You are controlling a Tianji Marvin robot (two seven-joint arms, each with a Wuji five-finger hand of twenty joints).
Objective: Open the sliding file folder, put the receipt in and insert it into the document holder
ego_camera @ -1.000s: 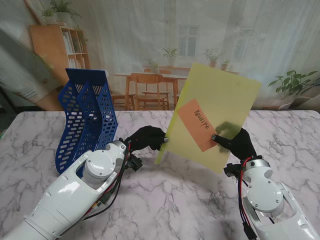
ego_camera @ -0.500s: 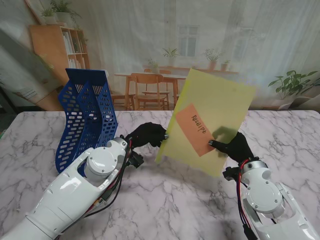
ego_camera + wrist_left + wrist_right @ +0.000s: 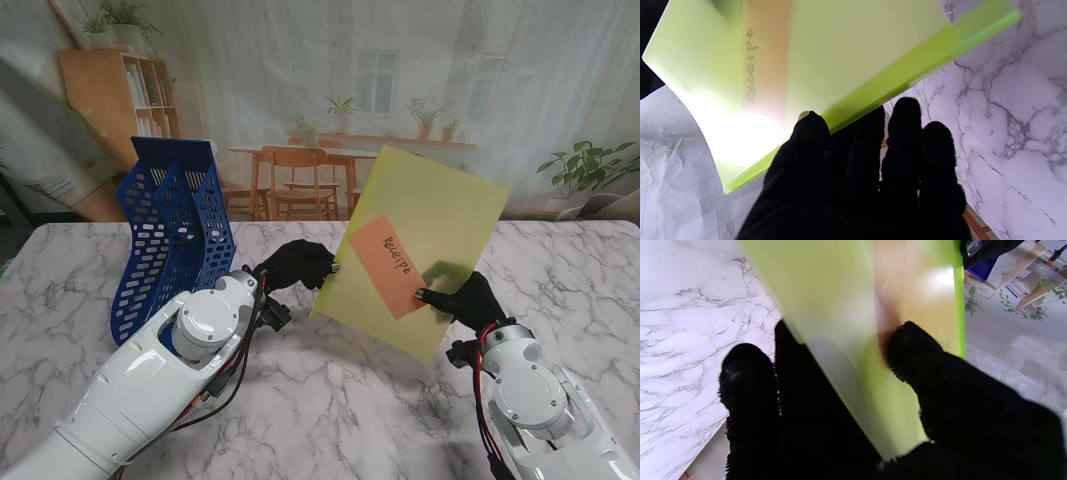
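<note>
The yellow-green translucent file folder (image 3: 425,240) is held upright above the table between both hands. An orange receipt (image 3: 388,252) marked "Receipt" shows through it. My left hand (image 3: 296,266), in a black glove, pinches the folder's green spine edge (image 3: 893,83) on the left. The right hand (image 3: 466,297) grips the nearer right corner, thumb (image 3: 917,350) in front and fingers (image 3: 746,373) behind. The receipt (image 3: 765,56) glows orange inside the folder (image 3: 840,43) in the left wrist view. The blue mesh document holder (image 3: 175,235) stands to the left of the folder.
The marble table (image 3: 350,400) spreads beneath both arms. A printed backdrop with chairs and shelves rises behind the far edge. The document holder's open slots face up, a hand's width left of the left hand.
The folder has shifted slightly left and tilted a bit flatter, held by both hands. The right hand moved down a little; the left hand rose slightly.
</note>
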